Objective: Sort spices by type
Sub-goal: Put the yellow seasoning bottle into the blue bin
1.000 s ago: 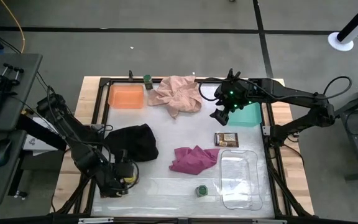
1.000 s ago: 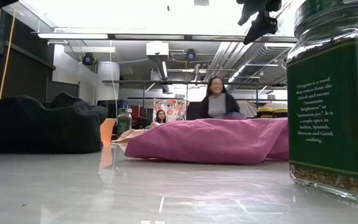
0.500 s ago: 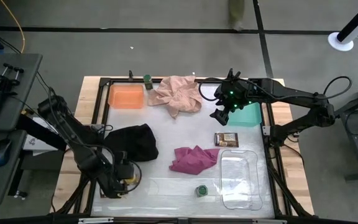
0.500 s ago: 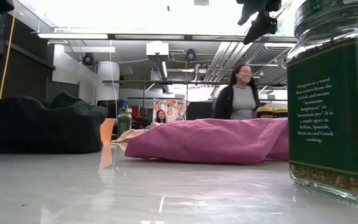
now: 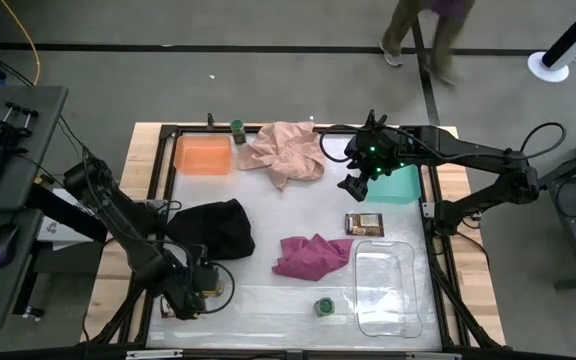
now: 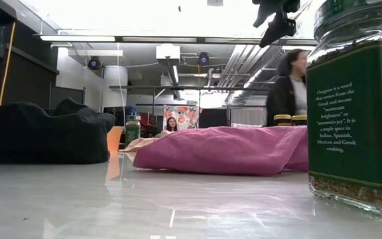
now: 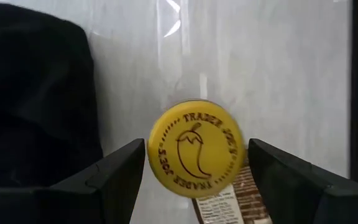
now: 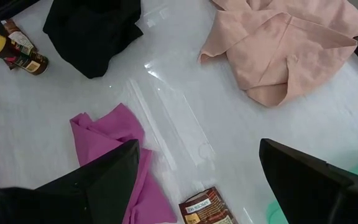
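Observation:
My left gripper (image 7: 196,168) is open near the table's near-left corner, seen in the high view as left gripper (image 5: 204,288). Its fingers stand on either side of a yellow-lidded jar (image 7: 196,157), with narrow gaps. The jar stands upright, lid toward the wrist camera, and also shows as the jar (image 8: 11,53). My right gripper (image 5: 356,185) hangs open above the teal tray's (image 5: 400,186) left edge. One green-lidded jar (image 5: 324,306) stands near the near edge, another green-lidded jar (image 5: 238,130) at the far edge. A brown packet (image 5: 364,224) lies flat beside the clear tray (image 5: 386,288).
A black cloth (image 5: 218,226) lies just beyond the left gripper, with a magenta cloth (image 5: 311,255) mid-table and a pink cloth (image 5: 283,152) at the far edge. An orange tray (image 5: 203,155) sits far left. Two yellow lids (image 6: 290,120) show behind the magenta cloth. A person (image 5: 423,35) walks beyond the table.
My left gripper has come down a little, closer around the yellow-lidded jar. The person behind the table has walked toward the right.

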